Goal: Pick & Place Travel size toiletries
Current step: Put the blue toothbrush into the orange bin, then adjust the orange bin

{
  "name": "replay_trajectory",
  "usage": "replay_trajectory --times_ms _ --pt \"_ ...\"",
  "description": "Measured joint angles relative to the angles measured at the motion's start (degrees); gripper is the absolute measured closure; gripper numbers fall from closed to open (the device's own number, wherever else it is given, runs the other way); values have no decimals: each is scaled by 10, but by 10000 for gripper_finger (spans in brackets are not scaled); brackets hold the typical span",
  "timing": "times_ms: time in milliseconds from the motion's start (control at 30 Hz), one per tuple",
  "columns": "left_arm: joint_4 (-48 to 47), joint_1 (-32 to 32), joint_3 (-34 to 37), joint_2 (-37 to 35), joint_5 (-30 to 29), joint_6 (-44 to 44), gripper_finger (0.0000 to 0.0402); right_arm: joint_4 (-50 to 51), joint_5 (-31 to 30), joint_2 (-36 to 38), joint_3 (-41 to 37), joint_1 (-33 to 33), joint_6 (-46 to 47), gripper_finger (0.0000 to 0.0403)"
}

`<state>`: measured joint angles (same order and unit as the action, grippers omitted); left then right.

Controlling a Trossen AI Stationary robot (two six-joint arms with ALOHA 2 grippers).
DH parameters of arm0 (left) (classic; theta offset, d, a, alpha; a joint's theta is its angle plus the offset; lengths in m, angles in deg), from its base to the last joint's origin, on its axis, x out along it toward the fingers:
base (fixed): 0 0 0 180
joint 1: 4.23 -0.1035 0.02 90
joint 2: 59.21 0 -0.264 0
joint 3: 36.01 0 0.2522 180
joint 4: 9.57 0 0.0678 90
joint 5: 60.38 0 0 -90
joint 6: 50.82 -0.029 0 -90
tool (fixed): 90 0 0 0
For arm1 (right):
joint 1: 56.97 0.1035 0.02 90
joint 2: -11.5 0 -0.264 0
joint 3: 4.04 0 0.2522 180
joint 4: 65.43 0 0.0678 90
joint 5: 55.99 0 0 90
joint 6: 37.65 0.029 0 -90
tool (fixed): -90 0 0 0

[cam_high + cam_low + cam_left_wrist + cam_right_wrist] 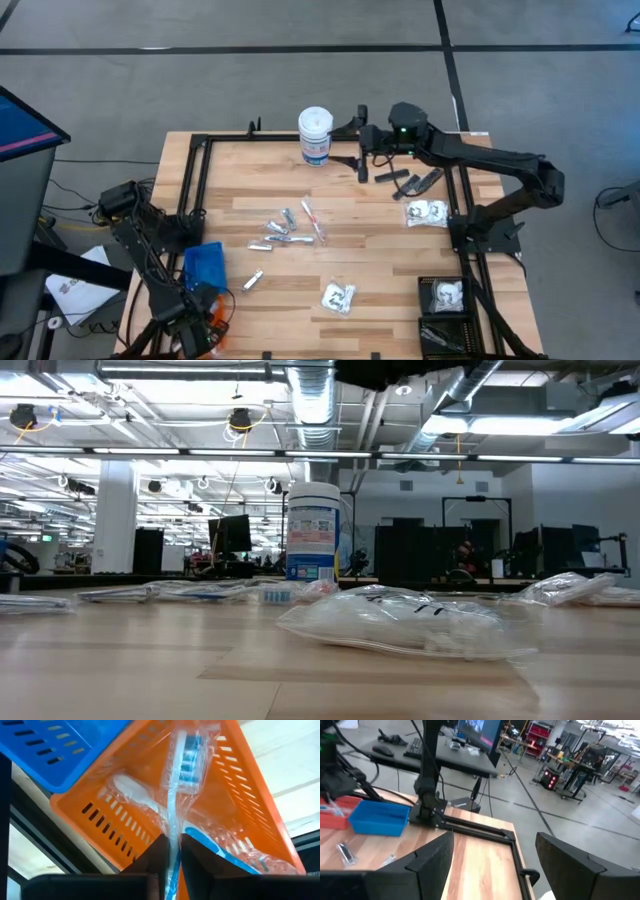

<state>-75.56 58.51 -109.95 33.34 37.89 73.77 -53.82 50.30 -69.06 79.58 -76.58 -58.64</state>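
Note:
My left gripper is at the table's near left corner, shut on a clear-wrapped white-and-blue toothbrush over the orange bin. My right gripper is open and empty above the far side, beside the white canister. On the wood lie silver tubes, white-and-red sticks, black pieces, one lone tube and clear packets. The low view shows one packet up close. My left gripper pinches the toothbrush's wrapped handle between its two fingers, which lie along the handle. The brush reaches forward from the fingers into the orange bin, head end farthest out. I cannot tell whether it rests on the packets beneath.
A blue bin stands against the orange one. The orange bin holds other wrapped items. A black bin at the near right holds a packet. A black frame rail borders the table.

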Motion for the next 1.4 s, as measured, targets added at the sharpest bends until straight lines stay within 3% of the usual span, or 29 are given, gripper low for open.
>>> replay_trajectory --times_ms 167,467,600,733,933,1100,1233,1400 --pt "14 -7 0 -1 1 15 329 -31 0 -13 0 0 0 127" --pt "44 -18 0 1 26 44 238 -21 0 12 0 -4 20 127" --pt "41 -17 0 -5 26 50 228 -15 0 12 0 -5 20 127" --pt "35 -17 -1 -7 22 45 247 -15 0 12 0 -5 20 127" --pt "2 -20 -4 -22 24 31 310 -16 0 12 0 -4 20 127" --pt "-16 -20 -12 -58 -82 16 373 -16 0 12 0 -4 20 127" --pt "-3 -45 -13 -78 -194 -59 397 -16 0 12 0 -4 20 127" --pt "42 -131 -13 -61 -164 -214 401 -16 0 12 0 -4 20 127"
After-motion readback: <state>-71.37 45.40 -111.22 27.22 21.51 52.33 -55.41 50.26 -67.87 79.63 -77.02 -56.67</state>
